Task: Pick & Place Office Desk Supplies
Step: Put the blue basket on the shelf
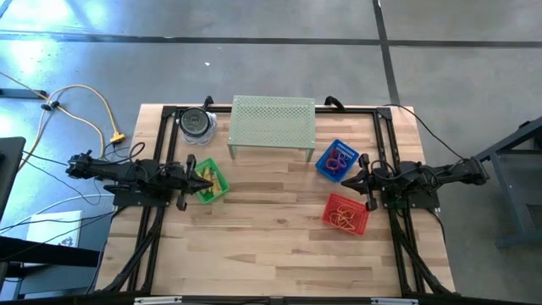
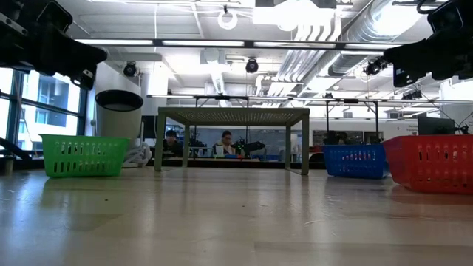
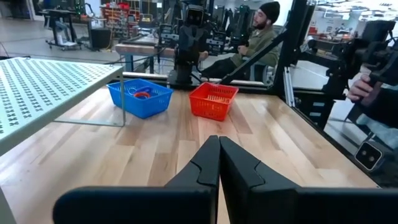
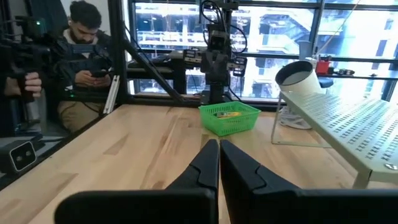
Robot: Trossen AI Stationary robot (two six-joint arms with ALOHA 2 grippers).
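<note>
Yellow oblong pieces (image 4: 227, 114) lie in a green basket (image 1: 217, 188) at the table's left. Red band loops (image 3: 142, 94) lie in a blue basket (image 1: 337, 161) at the right. Orange-tan loops (image 1: 343, 213) lie in a red basket (image 1: 359, 222) nearer the front. My left gripper (image 1: 206, 178) is shut and held level above the green basket's left rim, holding nothing. My right gripper (image 1: 354, 180) is also shut and level, just right of the gap between the blue and red baskets. Both pairs of fingers show closed together in the wrist views (image 3: 219, 142) (image 4: 219, 144).
A pale green perforated stand (image 1: 273, 125) stands at the far middle of the table, with a black-rimmed white cylinder (image 1: 196, 124) to its left. Black frame rails (image 1: 383, 135) run along the table's sides. People sit beyond the table (image 4: 84, 37). Bare wood lies in the near half (image 1: 271, 254).
</note>
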